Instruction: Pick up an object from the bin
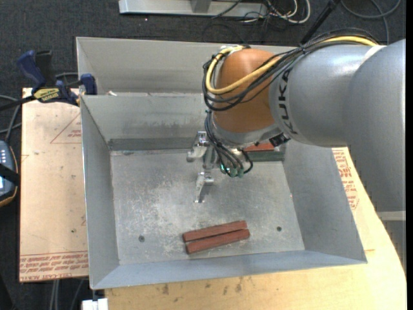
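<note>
Bin: grey metal with sloping walls and a flat, scuffed floor, seen from above.
Arm: a thick grey arm that comes in from the right and crosses the bin's back right corner.
Wrist: an orange cover rounds off the arm's end, with yellow and black cables looped about it.
Tool: hangs below the orange cover over the middle of the bin floor and points down. Its tip is low over bare metal; whether it touches the floor cannot be told.
Tool state: cannot tell whether it is spread or pressed together.
Brown block: a long reddish-brown bar lying flat on the floor near the bin's front edge, slightly right of the middle. Its long side runs almost along the front wall. It lies apart from the tool, on the front side of it.
Red piece: a small reddish thing at the foot of the back wall, toward the right, partly hidden by the wrist. Its kind cannot be told.
</note>
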`<state>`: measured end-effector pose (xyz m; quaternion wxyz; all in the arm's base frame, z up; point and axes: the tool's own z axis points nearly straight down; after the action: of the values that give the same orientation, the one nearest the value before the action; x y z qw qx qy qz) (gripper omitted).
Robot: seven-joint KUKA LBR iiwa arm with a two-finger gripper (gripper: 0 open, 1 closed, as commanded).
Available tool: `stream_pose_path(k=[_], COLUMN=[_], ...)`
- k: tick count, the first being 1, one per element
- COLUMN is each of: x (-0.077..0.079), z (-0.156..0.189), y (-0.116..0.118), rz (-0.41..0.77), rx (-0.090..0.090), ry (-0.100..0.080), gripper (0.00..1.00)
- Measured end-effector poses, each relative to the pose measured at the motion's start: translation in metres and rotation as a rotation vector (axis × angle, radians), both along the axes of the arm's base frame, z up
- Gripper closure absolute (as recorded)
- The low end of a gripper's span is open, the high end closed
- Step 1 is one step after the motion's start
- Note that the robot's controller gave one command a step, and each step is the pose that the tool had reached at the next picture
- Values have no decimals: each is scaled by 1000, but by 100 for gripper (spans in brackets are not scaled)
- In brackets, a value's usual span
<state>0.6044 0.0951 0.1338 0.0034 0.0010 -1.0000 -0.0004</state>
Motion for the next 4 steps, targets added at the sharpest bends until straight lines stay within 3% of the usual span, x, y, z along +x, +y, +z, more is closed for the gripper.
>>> stream_pose_path(k=[1, 2, 3, 4], x=[2, -48, -79, -96], z=[4, -8, -9, -54], y=[0, -30, -41, -49], rz=[-1, 63, 131, -28], rx=[1, 1, -1, 3], ry=[-7, -10, -3, -23], gripper=[0, 0, 0, 100])
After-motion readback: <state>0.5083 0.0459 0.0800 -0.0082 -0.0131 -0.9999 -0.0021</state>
